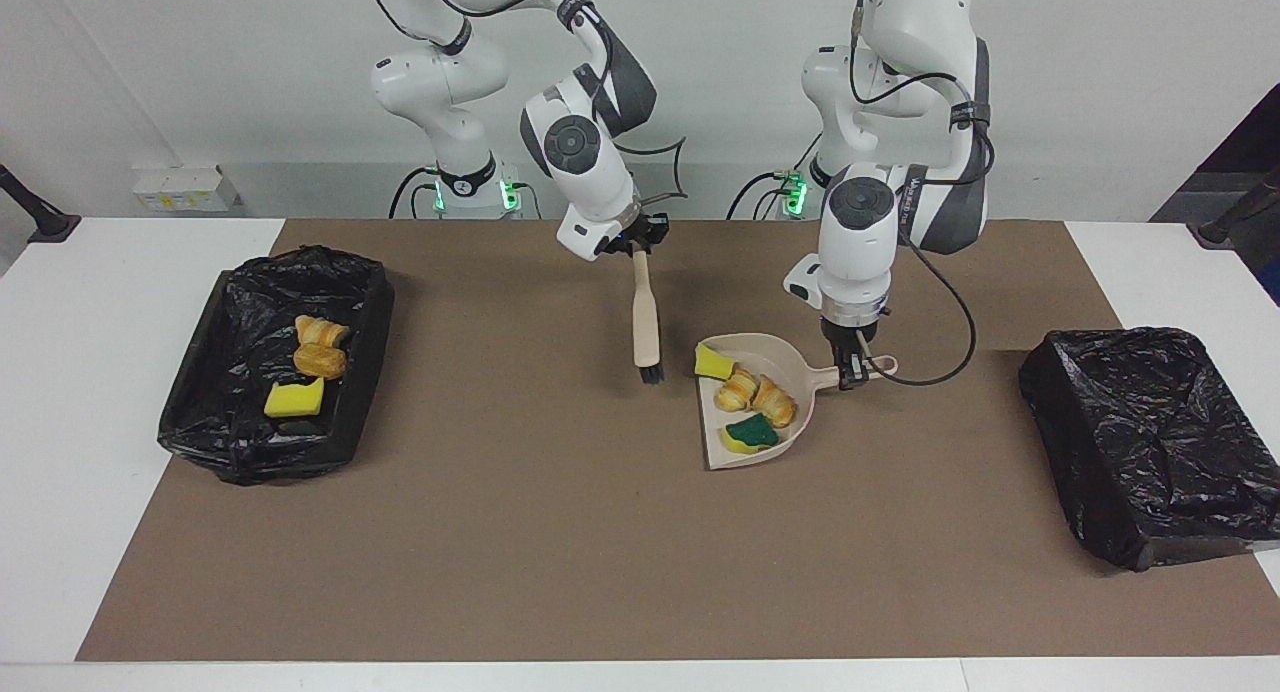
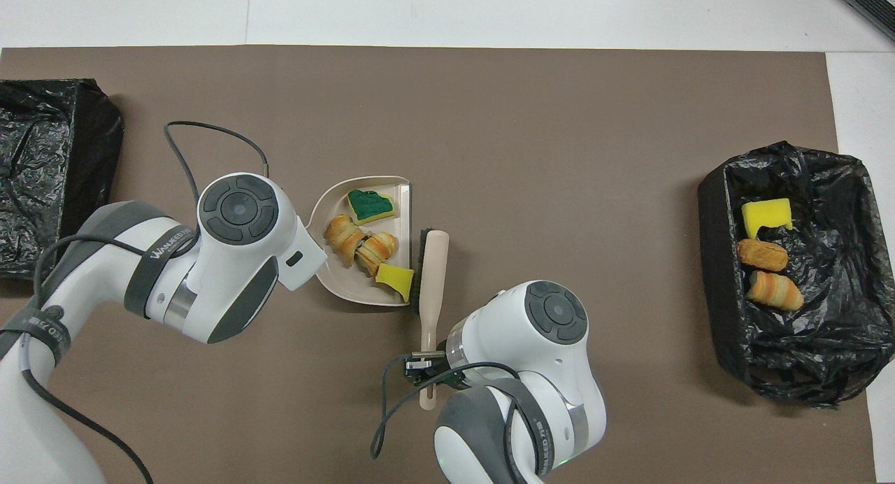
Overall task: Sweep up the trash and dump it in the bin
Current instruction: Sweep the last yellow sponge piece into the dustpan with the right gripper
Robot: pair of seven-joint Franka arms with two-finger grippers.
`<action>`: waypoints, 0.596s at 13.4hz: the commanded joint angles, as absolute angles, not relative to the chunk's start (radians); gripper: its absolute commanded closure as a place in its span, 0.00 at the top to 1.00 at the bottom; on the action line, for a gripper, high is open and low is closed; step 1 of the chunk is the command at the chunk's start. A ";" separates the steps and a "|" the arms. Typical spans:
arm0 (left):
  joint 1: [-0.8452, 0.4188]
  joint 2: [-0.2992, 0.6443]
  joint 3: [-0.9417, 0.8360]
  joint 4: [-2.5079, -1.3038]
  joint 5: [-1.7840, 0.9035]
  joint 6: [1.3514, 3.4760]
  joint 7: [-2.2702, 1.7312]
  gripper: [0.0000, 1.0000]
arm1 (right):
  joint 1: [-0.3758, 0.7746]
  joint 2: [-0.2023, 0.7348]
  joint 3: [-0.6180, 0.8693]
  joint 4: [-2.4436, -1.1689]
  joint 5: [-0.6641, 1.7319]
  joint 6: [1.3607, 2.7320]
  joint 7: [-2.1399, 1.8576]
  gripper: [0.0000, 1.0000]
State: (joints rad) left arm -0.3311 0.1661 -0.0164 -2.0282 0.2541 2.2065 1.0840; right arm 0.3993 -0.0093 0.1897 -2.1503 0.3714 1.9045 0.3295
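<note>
My left gripper (image 1: pixel 850 370) is shut on the handle of the beige dustpan (image 1: pixel 780 362), mid-table. In the pan lie a yellow sponge chunk (image 1: pixel 713 362), two striped pastries (image 1: pixel 756 397) and a green-faced sponge (image 1: pixel 750 434). My right gripper (image 1: pixel 640 244) is shut on the top of the beige brush (image 1: pixel 645 317), which hangs bristles down beside the pan's mouth. In the overhead view the brush (image 2: pixel 432 274) lies along the pan's (image 2: pixel 349 289) open edge, next to the yellow chunk (image 2: pixel 394 280). There the left wrist hides the left gripper.
A black-lined bin (image 1: pixel 370 302) at the right arm's end of the table holds two pastries and a yellow sponge (image 1: pixel 293 400). A second black-lined bin (image 1: pixel 1140 442) sits at the left arm's end. A brown mat (image 1: pixel 520 532) covers the table.
</note>
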 commanded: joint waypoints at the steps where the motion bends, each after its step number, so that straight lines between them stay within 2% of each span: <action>1: -0.256 0.126 -0.026 -2.026 0.152 2.223 1.190 0.00 | 0.341 -0.057 0.196 -2.118 0.244 1.780 0.368 0.00; 5: -0.134 0.092 -0.025 -1.976 0.020 2.195 1.386 0.00 | 0.226 -0.101 0.196 -2.054 0.158 1.616 0.351 0.00; 8: -0.024 0.104 -0.023 -1.850 0.015 2.077 1.468 0.00 | 0.125 -0.109 0.196 -2.011 0.120 1.526 0.263 0.00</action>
State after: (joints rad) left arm -0.0934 0.0994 -0.0108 -1.9268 0.0441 2.1468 1.3968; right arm 0.1805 -0.1031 0.1852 -2.0346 0.1495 1.5642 0.3122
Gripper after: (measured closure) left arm 0.670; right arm 0.731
